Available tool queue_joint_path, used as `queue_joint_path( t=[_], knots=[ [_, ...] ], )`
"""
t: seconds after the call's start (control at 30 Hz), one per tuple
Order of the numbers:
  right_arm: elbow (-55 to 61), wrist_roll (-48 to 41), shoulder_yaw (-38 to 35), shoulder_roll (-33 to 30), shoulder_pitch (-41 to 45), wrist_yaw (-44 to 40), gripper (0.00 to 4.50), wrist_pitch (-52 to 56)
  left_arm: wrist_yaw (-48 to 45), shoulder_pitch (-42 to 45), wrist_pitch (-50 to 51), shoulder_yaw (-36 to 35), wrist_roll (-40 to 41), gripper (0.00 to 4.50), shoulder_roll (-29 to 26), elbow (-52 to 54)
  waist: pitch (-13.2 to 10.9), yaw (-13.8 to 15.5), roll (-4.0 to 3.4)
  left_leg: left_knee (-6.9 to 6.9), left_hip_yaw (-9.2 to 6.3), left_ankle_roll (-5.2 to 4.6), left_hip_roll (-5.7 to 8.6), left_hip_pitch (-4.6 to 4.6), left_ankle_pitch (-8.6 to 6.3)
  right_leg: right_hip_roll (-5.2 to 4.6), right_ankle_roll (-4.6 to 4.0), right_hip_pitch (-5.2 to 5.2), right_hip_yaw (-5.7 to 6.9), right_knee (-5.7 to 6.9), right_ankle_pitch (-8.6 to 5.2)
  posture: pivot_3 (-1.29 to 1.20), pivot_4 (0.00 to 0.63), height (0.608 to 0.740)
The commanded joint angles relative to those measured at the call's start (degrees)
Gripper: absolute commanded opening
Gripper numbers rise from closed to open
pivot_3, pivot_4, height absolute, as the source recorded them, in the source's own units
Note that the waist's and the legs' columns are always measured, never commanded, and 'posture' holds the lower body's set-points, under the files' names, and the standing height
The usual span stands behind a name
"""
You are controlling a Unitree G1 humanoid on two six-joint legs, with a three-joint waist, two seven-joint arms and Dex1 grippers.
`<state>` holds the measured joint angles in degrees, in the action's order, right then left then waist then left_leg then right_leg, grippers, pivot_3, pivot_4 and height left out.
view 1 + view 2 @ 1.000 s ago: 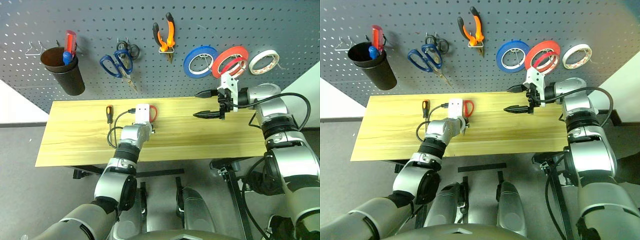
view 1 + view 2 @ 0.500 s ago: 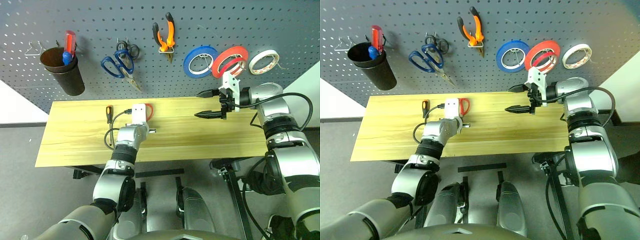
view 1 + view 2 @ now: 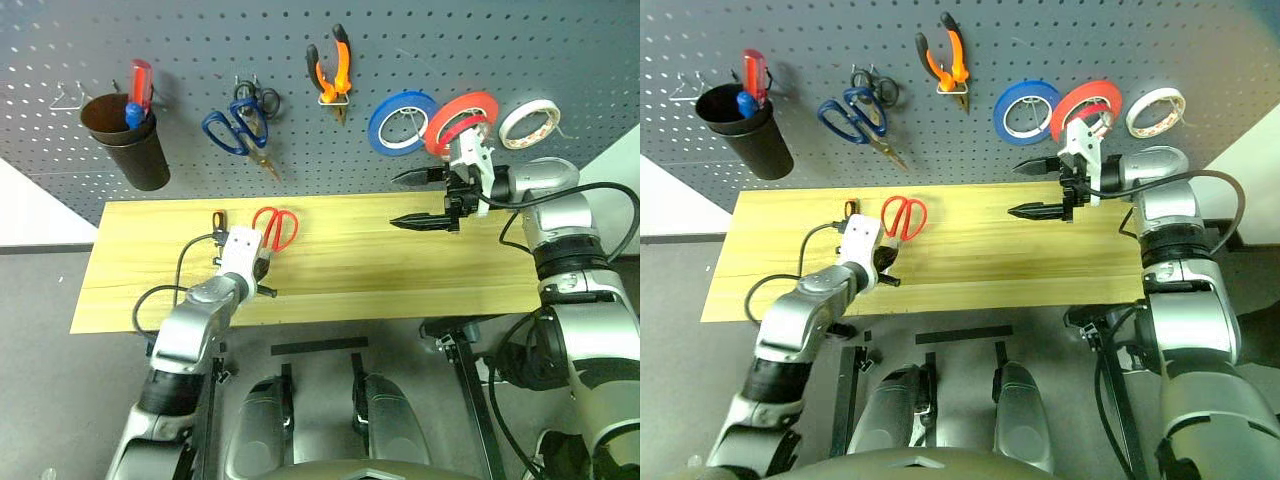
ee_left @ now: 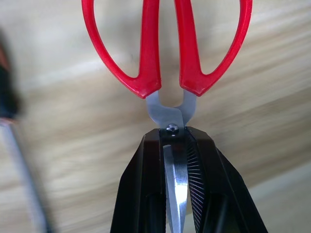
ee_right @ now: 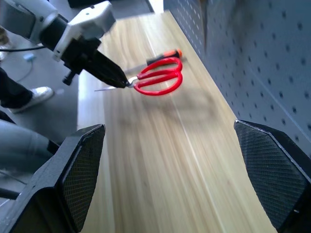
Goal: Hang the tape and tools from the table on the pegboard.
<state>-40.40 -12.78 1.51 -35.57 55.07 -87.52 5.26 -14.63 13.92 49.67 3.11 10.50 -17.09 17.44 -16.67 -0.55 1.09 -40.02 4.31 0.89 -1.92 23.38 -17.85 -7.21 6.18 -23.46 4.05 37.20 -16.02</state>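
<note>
Small orange-and-black-handled screwdriver [image 3: 218, 221] lies on the pale wood plank table [image 3: 400, 270]. Just beside it, left gripper [image 4: 176, 145] is clamped tight on the blades of the red-handled scissors [image 3: 272, 226], handles pointing toward the dark grey pegboard [image 3: 560, 50]. Further right, right gripper [image 3: 418, 199] hangs empty, fingers spread wide.

The table [image 3: 400, 270] lay bare between the left gripper [image 3: 262, 270] and right gripper [image 3: 412, 200]; a screwdriver [image 3: 217, 222] lay just beside the scissors [image 3: 274, 226], and tape rolls [image 3: 400, 122] crowded the pegboard [image 3: 180, 40] above the right gripper
</note>
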Motion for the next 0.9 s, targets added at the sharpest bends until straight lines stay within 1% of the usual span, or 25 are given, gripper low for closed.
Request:
queue_joint_path(
  t=[0.03, 0.13, 0.2, 0.27, 0.43, 0.5, 0.6, 0.8, 0.9],
  knots=[
    [6.5, -4.1, -2.9, -1.5, -1.0, 0.3, 4.50, 4.8, -5.4, -3.0, -4.9, -2.2, 3.8, 0.26, -1.8, 8.2, 0.0, 0.0, 0.00, -0.01, -0.01, -0.01, 0.04, 0.00, 0.00, -0.04, 0.00, 0.02, 0.01, -0.01, 0.00, -0.01, 0.232, 0.732],
    [9.6, -5.1, -3.2, -1.7, -1.9, 1.1, 4.50, 6.7, -8.1, -5.2, -8.9, -2.7, 4.4, 0.26, -3.7, 10.9, 0.0, 0.0, 0.01, -0.01, -0.02, -0.01, 0.07, 0.01, -0.01, -0.10, 0.01, 0.02, 0.05, -0.01, 0.01, -0.01, 0.213, 0.732],
    [12.0, -6.1, -3.5, -1.7, -2.5, 1.5, 4.50, 7.4, -9.2, -6.9, -13.8, -2.6, 3.4, 0.26, -5.0, 13.1, 0.1, -0.1, -0.01, 0.00, 0.01, -0.01, 0.06, 0.01, 0.00, -0.08, 0.01, 0.02, 0.10, -0.01, 0.01, -0.01, 0.197, 0.732],
    [13.8, -7.4, -4.2, -1.5, -2.2, 2.0, 4.50, 8.6, -9.8, -7.1, -21.0, -2.2, 1.1, 0.26, -6.0, 13.8, 0.1, -0.1, -0.01, 0.01, 0.02, -0.01, 0.06, 0.01, 0.00, -0.08, 0.01, 0.00, 0.10, -0.01, 0.01, 0.00, 0.184, 0.732],
    [17.0, -12.1, -6.8, -1.3, 0.4, 3.9, 4.50, 14.0, -6.9, -4.7, -30.1, -4.7, 1.1, 0.26, -2.5, 11.7, 0.5, 0.0, -0.01, -0.02, 0.05, -0.02, 0.08, 0.04, 0.00, -0.05, 0.02, 0.00, 0.11, 0.00, 0.01, 0.00, 0.154, 0.732],
    [17.9, -13.7, -7.6, -1.2, 0.9, 4.6, 4.50, 15.9, -6.7, -4.7, -32.7, -5.1, 1.0, 0.26, -1.7, 10.9, 0.7, 0.0, 0.01, -0.02, 0.05, -0.02, 0.09, 0.05, 0.00, -0.05, 0.05, 0.00, 0.11, 0.00, 0.03, 0.00, 0.150, 0.732],
    [19.2, -15.6, -8.5, -1.2, 1.6, 5.4, 4.50, 18.0, -5.9, -4.6, -37.1, -5.9, 0.2, 0.26, -1.0, 9.5, 1.2, 0.0, 0.05, 0.02, 0.06, -0.03, 0.10, 0.05, 0.00, 0.00, 0.05, -0.01, 0.17, -0.03, 0.03, 0.00, 0.128, 0.732],
    [20.7, -16.8, -8.9, -1.8, 1.9, 6.7, 4.50, 18.8, -4.3, -2.7, -41.9, -6.6, -1.2, 0.26, -0.6, 6.1, 2.6, 0.0, 0.06, -0.02, 0.08, -0.03, 0.10, 0.07, 0.00, 0.03, 0.05, -0.01, 0.20, -0.02, 0.03, -0.01, 0.114, 0.732],
    [21.3, -17.0, -8.9, -2.1, 1.8, 7.0, 4.50, 18.6, -3.5, -2.3, -42.4, -6.5, -2.0, 0.26, -0.6, 4.1, 3.0, 0.0, 0.04, -0.04, 0.08, -0.03, 0.11, 0.07, 0.00, 0.03, 0.06, 0.01, 0.20, -0.01, 0.03, -0.02, 0.110, 0.732]
  ],
)
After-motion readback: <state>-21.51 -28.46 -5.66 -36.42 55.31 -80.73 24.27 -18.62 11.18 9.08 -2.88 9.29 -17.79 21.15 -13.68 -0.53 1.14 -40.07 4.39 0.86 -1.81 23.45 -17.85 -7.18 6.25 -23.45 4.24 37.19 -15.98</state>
